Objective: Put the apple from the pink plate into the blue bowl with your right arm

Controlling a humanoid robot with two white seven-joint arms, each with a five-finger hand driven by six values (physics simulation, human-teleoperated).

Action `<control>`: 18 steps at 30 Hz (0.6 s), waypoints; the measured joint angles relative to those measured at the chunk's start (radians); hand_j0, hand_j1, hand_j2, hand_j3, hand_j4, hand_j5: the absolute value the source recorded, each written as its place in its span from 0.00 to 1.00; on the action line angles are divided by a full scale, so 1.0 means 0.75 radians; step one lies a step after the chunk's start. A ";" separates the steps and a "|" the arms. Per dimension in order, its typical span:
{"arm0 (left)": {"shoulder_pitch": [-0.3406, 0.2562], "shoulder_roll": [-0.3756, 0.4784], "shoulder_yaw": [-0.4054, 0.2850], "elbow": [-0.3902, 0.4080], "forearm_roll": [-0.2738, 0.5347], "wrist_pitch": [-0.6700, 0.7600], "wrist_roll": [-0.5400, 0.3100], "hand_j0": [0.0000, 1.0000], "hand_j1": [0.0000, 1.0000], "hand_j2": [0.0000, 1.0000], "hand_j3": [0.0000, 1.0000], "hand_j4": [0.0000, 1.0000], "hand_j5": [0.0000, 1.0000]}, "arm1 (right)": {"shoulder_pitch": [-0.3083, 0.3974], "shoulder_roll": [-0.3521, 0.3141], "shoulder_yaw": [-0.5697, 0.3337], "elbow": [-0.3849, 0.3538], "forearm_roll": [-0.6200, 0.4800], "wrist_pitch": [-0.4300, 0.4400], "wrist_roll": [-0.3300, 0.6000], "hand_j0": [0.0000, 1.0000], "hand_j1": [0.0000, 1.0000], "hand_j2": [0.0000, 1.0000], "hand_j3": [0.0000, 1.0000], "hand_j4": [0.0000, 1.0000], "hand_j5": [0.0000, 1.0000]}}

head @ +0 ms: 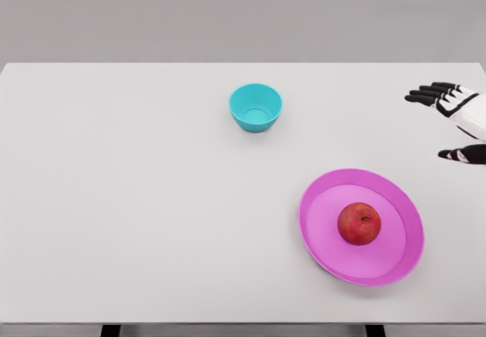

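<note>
Right robot hand [454,121]: enters at the 3 o'clock edge of the view, fingers spread apart, thumb held separate below, holding nothing, hovering over the white bench [137,200]. Red apple [359,224]: sits upright near the middle of the pink plate [323,200], at roughly 5 o'clock on the bench, below and left of the robot hand. Blue bowl [256,107]: stands upright toward 12 o'clock, well apart from the plate, with nothing visible inside.

Simulated test bench: plain white table [114,200], grey backdrop.
</note>
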 measured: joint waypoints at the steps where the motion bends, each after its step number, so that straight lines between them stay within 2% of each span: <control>1: 0.000 0.000 0.000 0.000 0.000 0.000 0.000 1.00 1.00 1.00 1.00 1.00 1.00 | 0.000 -0.001 0.001 -0.001 0.001 0.000 0.000 1.00 1.00 1.00 1.00 1.00 1.00; 6: 0.000 0.000 0.000 0.000 0.000 0.000 0.000 1.00 1.00 1.00 1.00 1.00 1.00 | -0.002 -0.010 -0.006 -0.010 0.001 0.000 0.000 1.00 1.00 1.00 1.00 1.00 1.00; 8: 0.000 0.000 0.000 0.000 0.000 0.000 0.000 1.00 1.00 1.00 1.00 1.00 1.00 | -0.008 -0.022 -0.009 -0.050 0.006 0.000 0.047 1.00 1.00 1.00 1.00 1.00 1.00; 14: 0.000 0.000 0.000 0.000 0.000 0.000 0.000 1.00 1.00 1.00 1.00 1.00 1.00 | -0.025 -0.045 -0.067 -0.203 0.015 -0.001 0.504 1.00 1.00 1.00 1.00 1.00 1.00; 18: 0.000 0.000 0.000 0.000 0.000 0.000 0.000 1.00 1.00 1.00 1.00 1.00 1.00 | -0.037 -0.023 -0.065 -0.228 0.012 -0.002 0.667 1.00 1.00 1.00 1.00 1.00 1.00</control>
